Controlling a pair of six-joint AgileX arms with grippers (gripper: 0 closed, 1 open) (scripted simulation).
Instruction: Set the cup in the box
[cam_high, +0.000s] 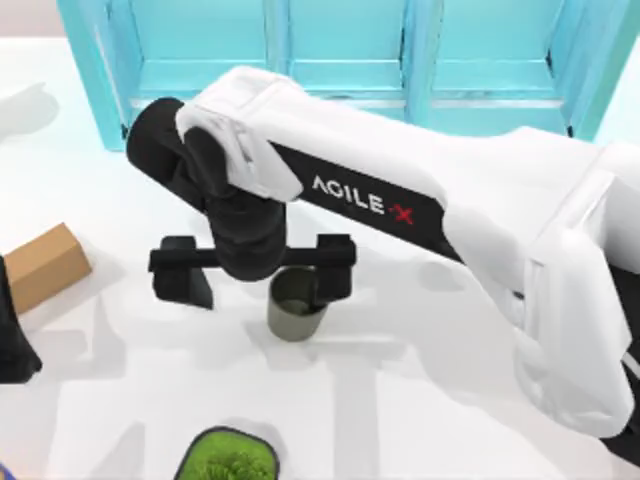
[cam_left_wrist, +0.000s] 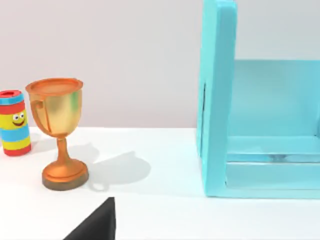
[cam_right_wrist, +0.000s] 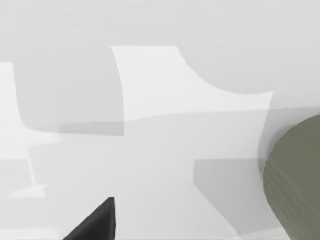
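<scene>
Your right claw (cam_high: 262, 283), fingers spread wide, hangs at frame centre with one finger touching the cup (cam_high: 297, 306), upright on the white surface (cam_high: 420, 400); the box (cam_high: 340, 60) spans the top.

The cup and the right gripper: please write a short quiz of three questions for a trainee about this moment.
1. True or false: the cup already sits inside the blue box.
2. Which arm's gripper is spread wide over the cup: A left, B right?
3. Fill in: in the left wrist view, the gold ______ stands beside a striped can.

Key: 1 false, it stands on the table; 2 B; 3 trophy.
</scene>
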